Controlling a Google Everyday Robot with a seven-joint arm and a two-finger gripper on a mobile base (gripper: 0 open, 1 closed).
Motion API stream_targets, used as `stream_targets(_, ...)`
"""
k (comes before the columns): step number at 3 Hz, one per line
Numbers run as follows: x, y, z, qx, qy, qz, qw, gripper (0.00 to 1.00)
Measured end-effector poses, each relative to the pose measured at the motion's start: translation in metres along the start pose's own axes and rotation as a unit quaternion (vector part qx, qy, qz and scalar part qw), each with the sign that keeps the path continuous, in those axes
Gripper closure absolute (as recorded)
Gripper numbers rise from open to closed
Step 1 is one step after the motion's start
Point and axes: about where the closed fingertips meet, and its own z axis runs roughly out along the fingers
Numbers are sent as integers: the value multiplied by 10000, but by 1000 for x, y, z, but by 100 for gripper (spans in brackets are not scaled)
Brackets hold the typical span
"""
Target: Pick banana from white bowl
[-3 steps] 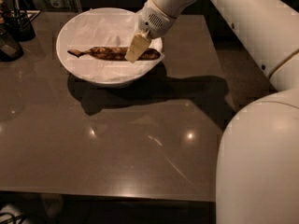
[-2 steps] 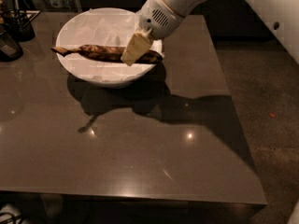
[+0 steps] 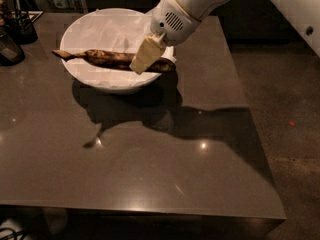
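The white bowl (image 3: 114, 86) stands at the back left of the dark table (image 3: 150, 164), lined with crumpled white paper. The banana (image 3: 107, 59), dark brown with yellowish patches, lies level across the bowl, and its thin stem reaches past the left rim. My gripper (image 3: 143, 60) comes down from the upper right on the white arm. Its cream fingers (image 3: 145, 54) are closed on the banana's right part, just inside the bowl's right rim. The banana seems raised off the paper.
Small dark containers (image 3: 11, 48) stand at the table's left edge, with another (image 3: 22, 26) behind. The table's right edge drops to a dark floor (image 3: 285, 109). The arm's shadow falls in front of the bowl.
The banana has shifted left and up, so its stem now sticks out past the bowl's left rim. The gripper stays on it. The robot's white body has left the right of the view.
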Motion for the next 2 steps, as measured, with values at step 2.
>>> stream_targets(2, 11, 59, -7, -25, 0, 302, 9995, 100)
